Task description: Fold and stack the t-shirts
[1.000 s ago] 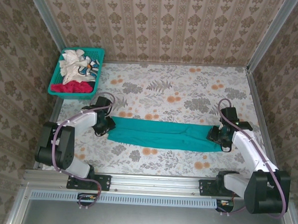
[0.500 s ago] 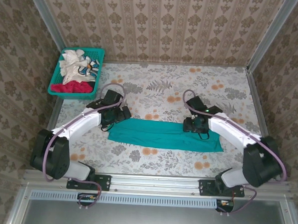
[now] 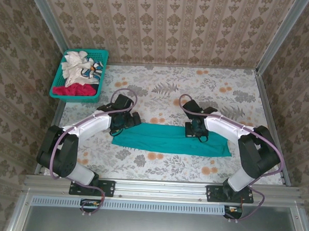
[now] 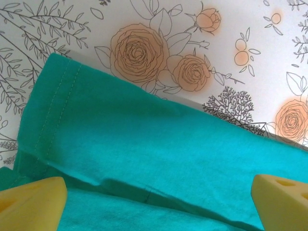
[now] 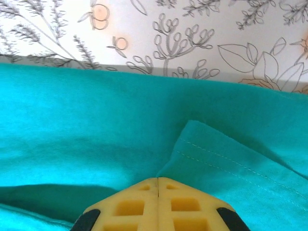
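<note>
Both arms are moving inward from the strip's ends. The left claw (image 3: pixel 127 120), fingers spread, is hovering over the far-left hem of the teal t-shirt (image 3: pixel 169 138), which is lying folded lengthwise mid-surface. The right claw (image 3: pixel 195 130), closed, is hovering just above the cloth by a hemmed flap's near-left edge. Bare surface (image 3: pixel 160 95) is lying open beyond; the basket (image 3: pixel 61 74) is sitting well apart, far left.
</note>
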Controlling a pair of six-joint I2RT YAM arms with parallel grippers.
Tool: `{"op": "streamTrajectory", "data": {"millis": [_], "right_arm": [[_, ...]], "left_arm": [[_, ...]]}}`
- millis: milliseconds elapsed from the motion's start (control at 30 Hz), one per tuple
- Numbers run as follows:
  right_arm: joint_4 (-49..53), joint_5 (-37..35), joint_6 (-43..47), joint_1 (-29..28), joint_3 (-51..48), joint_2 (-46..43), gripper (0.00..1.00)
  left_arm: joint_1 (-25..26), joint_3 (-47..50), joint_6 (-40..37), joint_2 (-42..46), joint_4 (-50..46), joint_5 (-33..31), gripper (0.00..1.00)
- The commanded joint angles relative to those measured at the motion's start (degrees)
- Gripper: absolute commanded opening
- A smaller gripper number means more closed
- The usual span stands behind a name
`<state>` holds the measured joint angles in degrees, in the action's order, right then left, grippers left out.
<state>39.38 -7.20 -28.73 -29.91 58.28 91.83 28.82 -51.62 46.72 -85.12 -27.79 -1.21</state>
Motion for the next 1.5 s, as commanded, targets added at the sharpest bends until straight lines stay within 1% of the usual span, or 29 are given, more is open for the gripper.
{"op": "streamTrajectory", "data": {"millis": [0, 167, 267, 300, 333, 367, 400, 467, 500, 567, 600, 633, 700, 767, 800, 867, 967, 1067, 1233, 1367, 1467], "right_arm": [[0.2, -1.3, 3.5, -2.6, 2.6, -2.3, 0.0], [-0.3, -1.4, 4.7, -5.9, 2.8, -1.0, 0.0], [-1.4, -0.6, 4.0, -6.3, 2.2, 0.6, 0.0], [-1.9, -0.1, 3.9, -6.3, 2.0, 0.9, 0.02], [-2.5, 0.2, 3.7, -6.3, 1.7, 1.0, 0.07], [-3.0, 0.5, 3.5, -6.3, 1.6, 0.8, 0.14], [-3.4, 0.5, 3.5, -6.3, 1.4, 0.2, 0.24], [-4.6, -0.4, 3.5, -6.2, 0.6, -2.6, 0.49], [-5.3, -1.3, 3.4, -6.2, 0.0, -4.0, 0.58], [-6.1, -4.6, 2.3, -5.5, -1.7, -7.2, 0.63], [-6.6, -6.5, 1.1, -4.9, -3.0, -8.8, 0.69], [-7.2, -8.0, -0.2, -4.1, -4.5, -10.5, 0.7], [-7.8, -9.0, -3.8, -1.8, -7.4, -13.7, 0.71], [-8.4, -7.7, -7.9, 1.6, -11.1, -16.6, 0.71], [-8.4, -6.2, -9.5, 3.2, -13.1, -17.7, 0.71], [-12.2, -0.8, -12.8, 6.9, -17.4, -19.4, 0.71], [-16.4, 3.9, -16.9, 10.8, -22.6, -19.4, 0.71], [-19.5, 5.9, -18.7, 13.7, -24.4, -16.7, 0.71], [-24.9, 5.5, -18.6, 17.7, -21.4, -9.4, 0.71], [-28.3, 6.6, -17.1, 19.8, -14.0, -0.1, 0.71], [-28.2, 6.6, -14.8, 20.1, -5.7, 7.4, 0.71]], "left_arm": [[-0.6, 0.6, -0.5, 0.5, 0.5, 1.0, 1.0], [-0.9, 0.6, -0.6, 0.8, 0.4, 1.2, 1.0], [-1.0, 0.4, -0.6, 0.7, 0.6, 1.4, 1.0], [-1.0, 0.3, -0.7, 0.7, 0.6, 1.5, 1.0], [-0.9, 0.3, -0.7, 0.5, 0.7, 1.6, 1.0], [-1.0, 0.3, -0.8, 0.4, 0.8, 1.8, 1.0], [-0.9, 0.4, -0.8, 0.2, 1.0, 1.9, 1.0], [-1.0, 0.5, -1.0, 0.2, 1.4, 2.1, 1.0], [-1.0, 0.4, -1.1, 0.2, 1.6, 2.4, 1.0], [-0.9, 0.1, -1.3, 0.1, 3.0, 3.3, 1.0], [-0.8, -0.1, -1.4, -0.2, 3.9, 4.0, 1.0], [-0.7, -0.6, -1.5, -0.7, 4.7, 4.8, 1.0], [-0.5, -1.4, -1.6, -2.0, 5.8, 5.8, 1.0], [-0.5, -1.6, -1.6, -3.8, 6.5, 6.4, 1.0], [-0.5, -1.4, -1.5, -4.4, 7.1, 6.5, 1.0], [-0.7, -0.4, -0.8, -5.7, 8.5, 6.8, 1.0], [-1.0, 1.7, 0.1, -7.5, 10.5, 8.4, 1.0], [-1.0, 3.8, 0.4, -8.6, 11.7, 9.6, 1.0], [-0.9, 5.9, 0.3, -9.7, 11.6, 11.4, 1.0], [-0.6, 7.4, 1.7, -9.8, 12.3, 14.0, 1.0], [0.8, 8.7, 3.7, -8.7, 13.5, 14.7, 1.0]]}}
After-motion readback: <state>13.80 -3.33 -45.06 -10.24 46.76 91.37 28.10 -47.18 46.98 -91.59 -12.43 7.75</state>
